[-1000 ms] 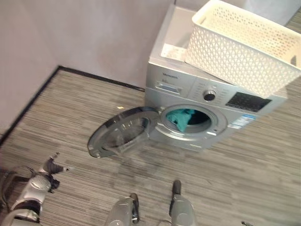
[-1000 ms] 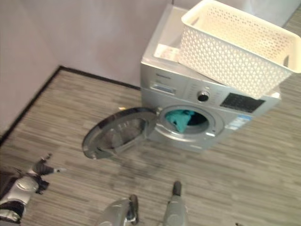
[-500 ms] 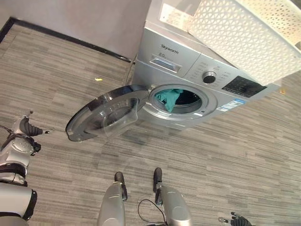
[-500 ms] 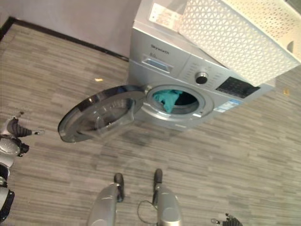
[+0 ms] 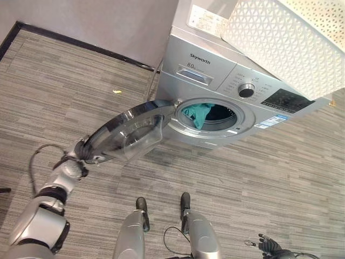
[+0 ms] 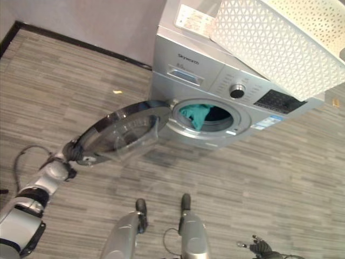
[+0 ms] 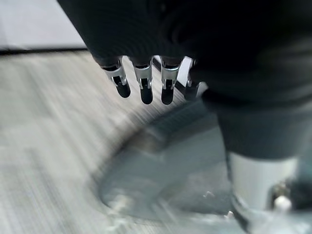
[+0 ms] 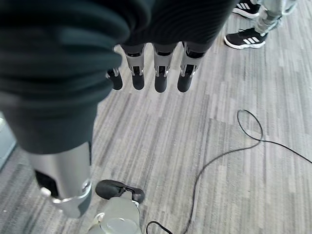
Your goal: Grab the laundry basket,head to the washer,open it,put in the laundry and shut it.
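A silver front-loading washer (image 5: 207,75) stands against the wall with its round door (image 5: 129,135) swung wide open to the left. Teal laundry (image 5: 197,113) hangs at the mouth of the drum. The white lattice laundry basket (image 5: 280,38) rests tilted on top of the washer. My left hand (image 5: 80,151) is at the door's outer rim, low on its left side; in the left wrist view its fingers (image 7: 141,83) are straight, with the door (image 7: 165,170) just past them. My right hand (image 5: 268,246) hangs low at the right, its fingers (image 8: 158,73) relaxed over bare floor.
A grey wall with a black baseboard (image 5: 81,46) runs behind and left of the washer. A small yellow scrap (image 5: 117,91) lies on the striped floor. A person's black shoes (image 8: 246,39) stand behind me on my right side.
The camera has shifted. My left hand has moved right from over the floor to the open door's outer rim. The right hand still hangs at my side.
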`<state>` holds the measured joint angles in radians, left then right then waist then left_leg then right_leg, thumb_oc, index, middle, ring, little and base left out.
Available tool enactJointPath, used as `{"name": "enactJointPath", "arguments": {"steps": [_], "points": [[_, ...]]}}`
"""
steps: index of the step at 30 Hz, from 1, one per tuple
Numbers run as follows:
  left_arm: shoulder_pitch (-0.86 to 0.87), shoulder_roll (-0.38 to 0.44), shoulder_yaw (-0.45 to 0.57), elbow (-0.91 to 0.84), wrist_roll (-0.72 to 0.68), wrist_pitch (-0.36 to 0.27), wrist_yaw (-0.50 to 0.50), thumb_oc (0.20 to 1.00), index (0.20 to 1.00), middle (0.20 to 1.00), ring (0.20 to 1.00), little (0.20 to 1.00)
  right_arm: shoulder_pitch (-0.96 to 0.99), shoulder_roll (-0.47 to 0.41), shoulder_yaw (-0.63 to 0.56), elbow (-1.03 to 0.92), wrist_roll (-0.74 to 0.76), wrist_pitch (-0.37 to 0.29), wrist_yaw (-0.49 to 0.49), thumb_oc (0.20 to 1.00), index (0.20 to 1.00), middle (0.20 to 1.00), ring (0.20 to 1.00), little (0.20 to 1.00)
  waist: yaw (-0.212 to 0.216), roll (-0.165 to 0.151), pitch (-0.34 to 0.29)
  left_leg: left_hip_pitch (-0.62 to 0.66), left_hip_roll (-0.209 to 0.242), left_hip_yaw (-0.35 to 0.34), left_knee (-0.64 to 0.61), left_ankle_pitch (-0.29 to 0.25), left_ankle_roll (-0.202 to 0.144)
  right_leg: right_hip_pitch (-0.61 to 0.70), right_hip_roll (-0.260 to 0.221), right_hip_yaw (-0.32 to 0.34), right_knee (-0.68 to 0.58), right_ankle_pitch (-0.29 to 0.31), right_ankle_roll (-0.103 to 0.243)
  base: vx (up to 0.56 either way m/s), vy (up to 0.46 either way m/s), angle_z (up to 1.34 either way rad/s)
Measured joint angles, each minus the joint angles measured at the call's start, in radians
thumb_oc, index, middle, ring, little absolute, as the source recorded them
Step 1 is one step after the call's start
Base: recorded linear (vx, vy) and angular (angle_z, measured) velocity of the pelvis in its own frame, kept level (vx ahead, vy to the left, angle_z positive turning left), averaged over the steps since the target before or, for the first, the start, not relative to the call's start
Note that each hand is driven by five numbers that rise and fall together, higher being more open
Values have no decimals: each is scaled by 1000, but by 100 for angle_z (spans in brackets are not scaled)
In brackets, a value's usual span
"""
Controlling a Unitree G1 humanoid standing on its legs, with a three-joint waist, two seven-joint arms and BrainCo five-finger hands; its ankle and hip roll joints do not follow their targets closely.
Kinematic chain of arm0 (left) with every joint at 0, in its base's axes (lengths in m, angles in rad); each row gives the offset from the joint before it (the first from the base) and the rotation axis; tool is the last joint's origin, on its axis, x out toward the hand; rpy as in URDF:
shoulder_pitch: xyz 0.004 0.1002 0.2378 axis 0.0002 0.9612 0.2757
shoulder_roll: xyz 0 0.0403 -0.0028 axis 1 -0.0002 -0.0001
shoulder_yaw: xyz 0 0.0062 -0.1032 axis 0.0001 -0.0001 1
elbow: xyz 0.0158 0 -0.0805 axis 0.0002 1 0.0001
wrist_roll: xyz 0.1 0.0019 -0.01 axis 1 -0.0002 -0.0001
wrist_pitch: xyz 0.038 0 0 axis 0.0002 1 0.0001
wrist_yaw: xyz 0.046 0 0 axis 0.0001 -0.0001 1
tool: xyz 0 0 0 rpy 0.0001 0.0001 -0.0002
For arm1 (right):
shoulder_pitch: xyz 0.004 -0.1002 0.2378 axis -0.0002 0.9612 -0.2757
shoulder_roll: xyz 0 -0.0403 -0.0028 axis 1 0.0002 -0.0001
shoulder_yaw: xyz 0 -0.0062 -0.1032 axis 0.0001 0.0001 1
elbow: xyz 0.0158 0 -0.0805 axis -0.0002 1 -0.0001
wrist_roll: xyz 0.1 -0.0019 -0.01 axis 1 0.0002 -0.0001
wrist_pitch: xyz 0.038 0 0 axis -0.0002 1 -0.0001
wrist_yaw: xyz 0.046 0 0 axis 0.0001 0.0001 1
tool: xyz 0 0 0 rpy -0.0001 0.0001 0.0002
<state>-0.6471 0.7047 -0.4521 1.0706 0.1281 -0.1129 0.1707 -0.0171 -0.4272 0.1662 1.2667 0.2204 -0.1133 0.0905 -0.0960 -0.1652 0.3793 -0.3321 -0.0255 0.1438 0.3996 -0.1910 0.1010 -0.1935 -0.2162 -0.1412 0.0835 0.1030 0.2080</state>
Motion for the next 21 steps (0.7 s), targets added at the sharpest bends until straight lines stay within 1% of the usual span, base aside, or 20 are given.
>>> {"name": "enactJointPath", "arguments": {"steps": [2,3,5,7,9,10,13,15,16,17,18,19,21], "points": [[-1,13,-55,-35,10,8,0,1000,1000,1000,1000,1000,0,-5,0,6,-1,0,-2,1000,1000,1000,1000,1000,1,14,13,-2,0,3,-3,5,-8,5,2,-2,-17,-1,-1,-24,-62,-4],[-2,11,-49,-32,10,9,1,1000,1000,1000,1000,1000,-4,-5,0,5,-1,0,-2,1000,1000,1000,1000,1000,0,16,15,-2,1,1,-9,9,-13,3,3,-3,-18,-4,-2,-31,-110,6],[0,-10,-69,-66,11,28,14,1000,1000,1000,1000,1000,-3,-4,2,3,-1,-1,-4,1000,1000,1000,1000,1000,3,17,16,-3,-3,-10,-24,23,-18,1,2,-3,-23,-17,-12,-14,-110,16],[20,-21,-73,-107,41,28,13,1000,1000,1000,1000,1000,-3,-3,3,1,-1,-2,-4,1000,1000,1000,1000,1000,10,17,16,-7,-6,-23,-29,27,-23,8,1,-2,-32,-31,-11,3,-82,19],[79,-31,-72,-195,49,29,8,1000,1000,1000,1000,1000,-1,1,2,-1,-1,-13,-5,1000,1000,1000,1000,1000,27,20,18,2,-7,-26,-55,45,-32,8,3,-1,-40,-36,-16,-7,-94,7],[114,-50,-70,-235,49,29,7,1000,1000,1000,1000,1000,-2,4,2,-1,-2,-15,-7,1000,1000,1000,1000,1000,34,25,21,12,-8,-28,-68,58,-33,15,4,-2,-46,-35,-18,-21,-104,7],[216,-144,-67,-303,51,19,-13,1000,1000,1000,1000,1000,1,17,2,-2,-8,-20,-9,1000,1000,1000,1000,1000,53,45,23,65,-16,-35,-136,92,-43,58,5,-6,-81,-25,-31,-31,-125,9],[253,-238,-76,-308,54,10,-33,1000,1000,1000,1000,1000,1,28,3,-2,-11,-21,-24,1000,1000,1000,1000,1000,57,65,21,88,-21,-53,-184,120,-53,78,6,-10,-102,-24,-32,-42,-182,23],[278,-300,-79,-310,52,9,-34,1000,1000,1000,1000,1000,-3,37,6,-2,-20,-22,-26,1000,1000,1000,1000,1000,61,77,17,101,-20,-63,-222,144,-63,87,11,-18,-122,-19,-38,-40,-166,22],[286,-324,-81,-310,52,9,-36,1000,1000,1000,1000,1000,-4,40,10,-2,-24,-22,-26,1000,1000,1000,1000,1000,60,82,15,108,-21,-68,-240,157,-66,97,13,-26,-133,-15,-41,-24,-117,27],[295,-368,-95,-310,52,9,-47,1000,1000,1000,1000,1000,-5,49,14,-2,-31,-22,-29,1000,1000,1000,1000,1000,54,95,9,119,-19,-84,-276,181,-78,106,20,-45,-146,-10,-47,-10,-119,25],[292,-385,-148,-313,49,7,-72,1000,1000,1000,1000,1000,-6,57,14,0,-40,-22,-29,1000,1000,1000,1000,1000,51,107,2,140,-12,-92,-318,206,-91,113,36,-54,-153,-3,-58,-24,-174,20],[290,-417,-170,-323,49,8,-87,1000,1000,1000,1000,1000,-8,56,19,1,-40,-18,-46,1000,1000,1000,1000,1000,41,124,-7,151,6,-104,-341,225,-107,123,50,-62,-161,-4,-62,-44,-197,10]]}}
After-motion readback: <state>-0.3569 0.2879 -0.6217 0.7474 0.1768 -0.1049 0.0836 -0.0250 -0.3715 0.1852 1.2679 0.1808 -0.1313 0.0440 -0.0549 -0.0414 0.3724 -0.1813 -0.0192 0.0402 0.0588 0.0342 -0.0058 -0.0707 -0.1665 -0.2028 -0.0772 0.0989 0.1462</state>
